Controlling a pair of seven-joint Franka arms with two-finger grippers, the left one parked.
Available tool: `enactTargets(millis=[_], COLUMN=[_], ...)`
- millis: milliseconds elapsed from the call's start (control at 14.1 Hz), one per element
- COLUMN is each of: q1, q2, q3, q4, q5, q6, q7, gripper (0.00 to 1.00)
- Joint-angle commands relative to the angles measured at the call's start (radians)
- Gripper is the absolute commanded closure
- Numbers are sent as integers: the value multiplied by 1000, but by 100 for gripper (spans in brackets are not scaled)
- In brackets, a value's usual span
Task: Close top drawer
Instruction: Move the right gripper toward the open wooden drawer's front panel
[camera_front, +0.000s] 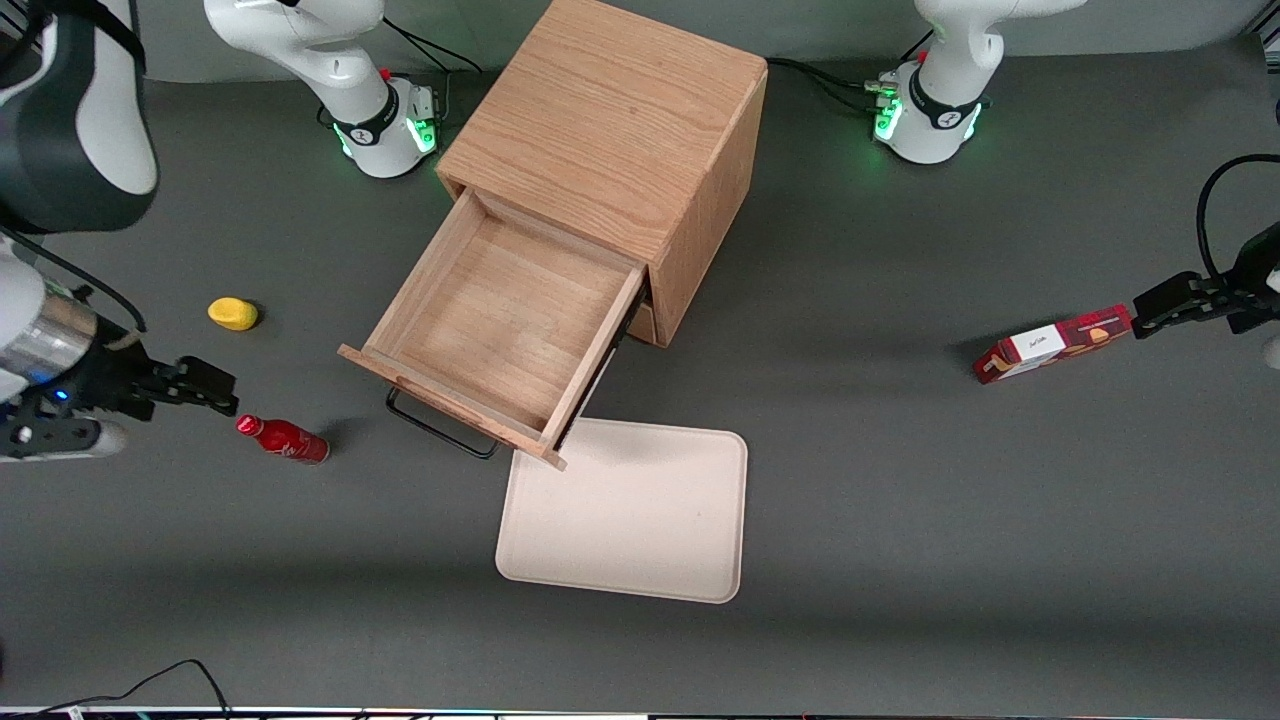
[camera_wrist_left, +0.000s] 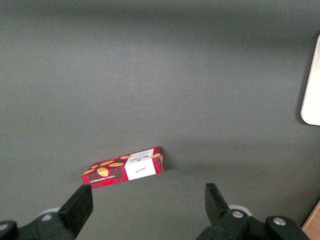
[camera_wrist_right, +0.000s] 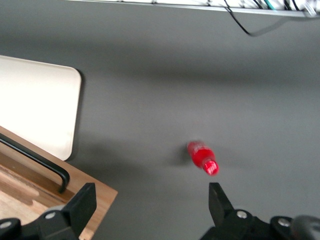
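Claw (camera_front: 222, 393) spread, empty — top drawer (camera_front: 490, 325) out

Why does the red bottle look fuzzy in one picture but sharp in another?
In the right wrist view the red bottle is smeared by blur, with the open gripper near it above the table; in the front view the same bottle is crisp and casts a soft shadow, while the top drawer stands open, evenly lit.
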Motion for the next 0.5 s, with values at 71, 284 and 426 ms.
enactTargets(millis=[71, 284, 426], q1=[4, -9, -7], q2=[125, 187, 227], q3=[-6, -7, 6], q4=[129, 175, 181], q5=[118, 232, 296], q6=[-15, -17, -17], q7=[-267, -413, -464], gripper=[0, 0, 0])
